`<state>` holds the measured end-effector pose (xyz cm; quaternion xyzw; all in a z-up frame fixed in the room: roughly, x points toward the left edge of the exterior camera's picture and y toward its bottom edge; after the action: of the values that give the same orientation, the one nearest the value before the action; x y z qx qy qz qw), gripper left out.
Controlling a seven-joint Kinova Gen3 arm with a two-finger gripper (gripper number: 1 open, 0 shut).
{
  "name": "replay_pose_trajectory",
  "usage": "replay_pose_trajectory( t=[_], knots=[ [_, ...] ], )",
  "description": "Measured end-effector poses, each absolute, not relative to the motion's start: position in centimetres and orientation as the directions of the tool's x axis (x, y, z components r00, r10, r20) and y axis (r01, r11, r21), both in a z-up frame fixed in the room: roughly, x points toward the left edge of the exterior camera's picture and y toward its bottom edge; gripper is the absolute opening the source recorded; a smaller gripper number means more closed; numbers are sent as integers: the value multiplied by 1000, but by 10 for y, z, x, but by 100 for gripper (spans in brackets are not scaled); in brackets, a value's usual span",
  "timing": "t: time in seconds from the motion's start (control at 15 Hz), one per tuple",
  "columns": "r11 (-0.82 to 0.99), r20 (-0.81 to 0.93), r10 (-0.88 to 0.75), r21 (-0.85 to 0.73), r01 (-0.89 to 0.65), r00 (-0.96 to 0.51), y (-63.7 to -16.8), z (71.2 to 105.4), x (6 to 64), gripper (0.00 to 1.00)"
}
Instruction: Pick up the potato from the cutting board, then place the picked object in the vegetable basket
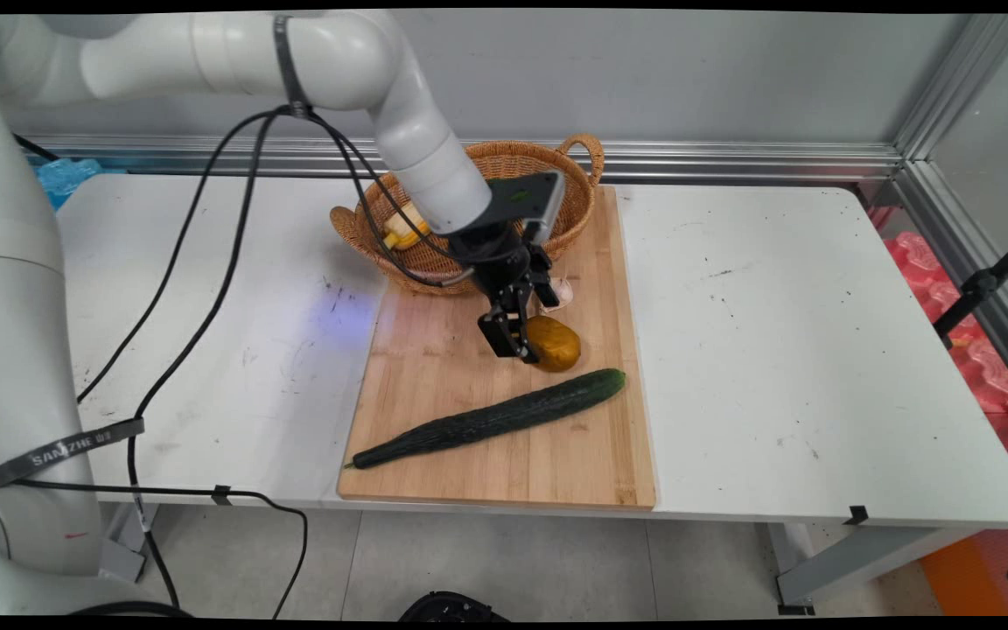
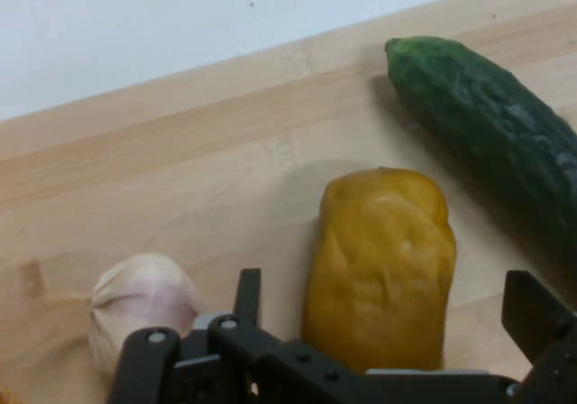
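Nearest the camera, a long dark green cucumber [image 1: 491,417] is laid slantwise across a wooden cutting board [image 1: 434,350], its thin end toward the board's near left corner and its thick end up toward the right. The board is set on the white tabletop [image 1: 784,350].

Just beyond the cucumber's thick end, a yellow-brown lumpy potato [image 1: 556,344] is seen on the board. The black tool [image 1: 517,337] is lowered over the potato's left side. In the hand view the fingers are held wide apart, one finger [image 2: 248,296] on the side of the garlic and the other [image 2: 534,312] on the side of the cucumber, with the potato [image 2: 380,264] between them; it cannot be told whether either finger touches it, and nothing is gripped.

A pale garlic bulb [image 2: 144,300] is seen just beside the potato, partly hidden behind the tool in the main view. A woven wicker basket [image 1: 574,219] with a handle is placed at the board's far end, and a yellow item [image 1: 403,229] lies inside it. Black cables [image 1: 206,262] hang from the white arm [image 1: 416,140] across the tabletop.
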<state>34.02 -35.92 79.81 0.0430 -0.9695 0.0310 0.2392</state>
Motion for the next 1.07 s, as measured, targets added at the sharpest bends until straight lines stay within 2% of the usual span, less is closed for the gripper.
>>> replay_pose_trajectory(
  t=[0.27, 0.33, 0.67, 1.07],
  knots=[
    [998, 443, -37, -38, -59, -896, -368, 789, 331, 100],
    [998, 438, -28, -38, -50, -899, -370, 789, 329, 0],
    [999, 417, 11, -38, -5, -909, -375, 798, 329, 0],
    [999, 409, -13, -36, -31, -912, -365, 854, 342, 0]
  ],
)
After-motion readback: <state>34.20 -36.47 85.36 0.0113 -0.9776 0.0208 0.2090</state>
